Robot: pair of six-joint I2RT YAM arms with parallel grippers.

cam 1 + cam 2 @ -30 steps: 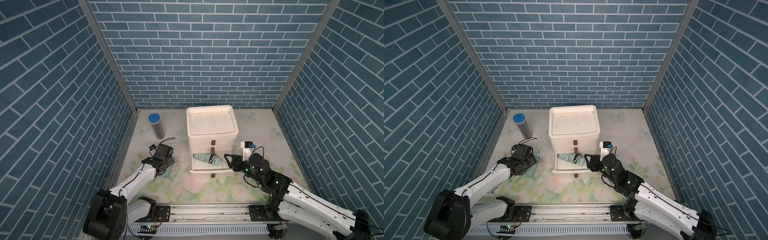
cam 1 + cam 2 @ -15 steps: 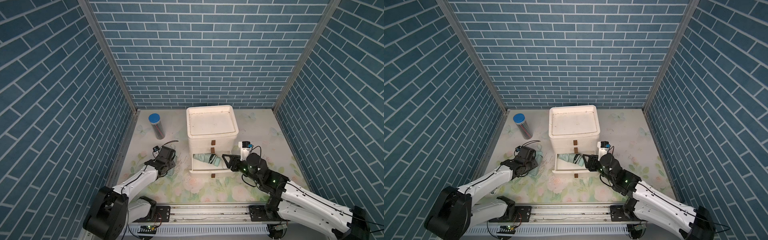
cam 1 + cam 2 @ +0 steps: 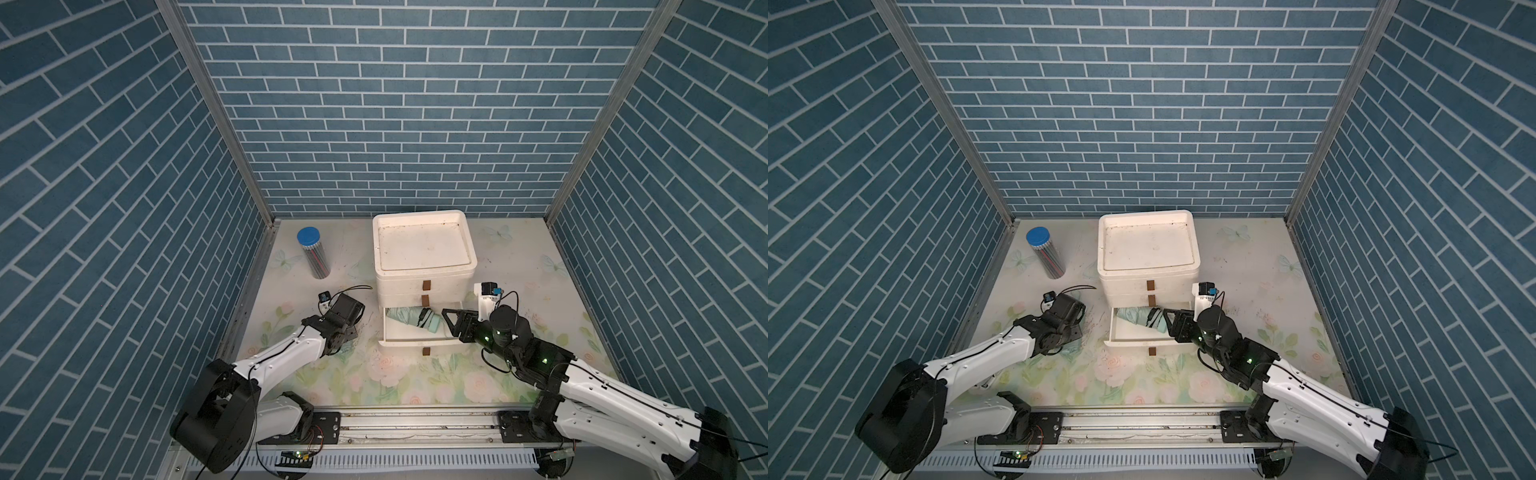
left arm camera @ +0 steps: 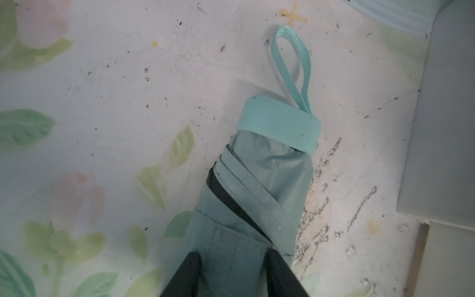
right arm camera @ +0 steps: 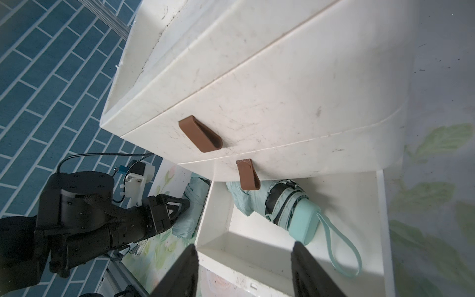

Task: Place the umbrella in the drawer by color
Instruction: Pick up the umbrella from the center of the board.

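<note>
A folded teal umbrella (image 4: 270, 180) with a wrist loop lies on the floral table left of the white drawer unit (image 3: 424, 249). My left gripper (image 4: 232, 254) is down on it, its black fingers pressed against both sides of the fabric. In both top views the left wrist hides most of this umbrella (image 3: 347, 348) (image 3: 1073, 350). A second teal umbrella (image 3: 409, 324) (image 5: 288, 205) lies in the pulled-out bottom drawer (image 3: 415, 344). My right gripper (image 3: 451, 322) (image 5: 244, 246) hovers open by the drawer's right front corner, holding nothing.
A clear jar of pencils with a blue lid (image 3: 313, 257) stands at the back left. The two upper drawers are shut, each with a brown tab (image 3: 426, 284) (image 3: 424, 300). Blue brick walls enclose the table on three sides.
The left gripper's fingers have narrowed onto the umbrella on the table, and the wrist has shifted slightly toward the drawer unit. The right arm has barely moved.
</note>
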